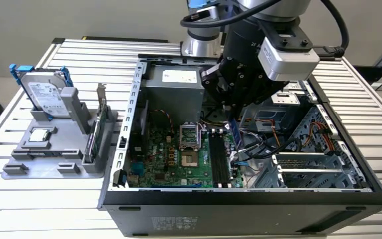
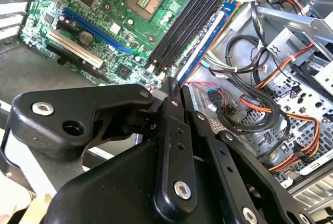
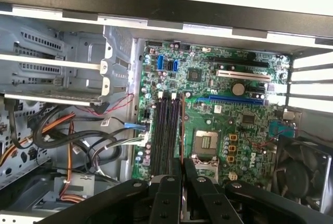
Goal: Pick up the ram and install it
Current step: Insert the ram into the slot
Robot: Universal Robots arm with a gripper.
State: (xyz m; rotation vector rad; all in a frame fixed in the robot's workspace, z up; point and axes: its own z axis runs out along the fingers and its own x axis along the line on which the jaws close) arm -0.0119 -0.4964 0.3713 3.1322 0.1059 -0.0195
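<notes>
My gripper (image 1: 232,115) hangs inside the open computer case (image 1: 244,199), shut on the ram (image 1: 235,133), a thin blue-dark stick that points down toward the motherboard (image 1: 177,159). The stick hovers tilted just above the black memory slots (image 1: 218,158), at their edge on the exterior view's right. In the first wrist view the ram (image 3: 182,128) appears edge-on, sticking out from the gripper (image 3: 182,168) beside the slots (image 3: 164,130). In the second wrist view the ram (image 2: 208,37) runs along the slots (image 2: 182,21) from the gripper (image 2: 174,90).
A grey holder (image 1: 51,149) at the exterior view's left carries a hard drive (image 1: 45,92), an upright card (image 1: 95,134) and a small square chip (image 1: 40,135). Inside the case are the power supply (image 1: 174,87), loose cables (image 1: 264,142), a drive cage (image 1: 310,167) and a fan (image 3: 302,174).
</notes>
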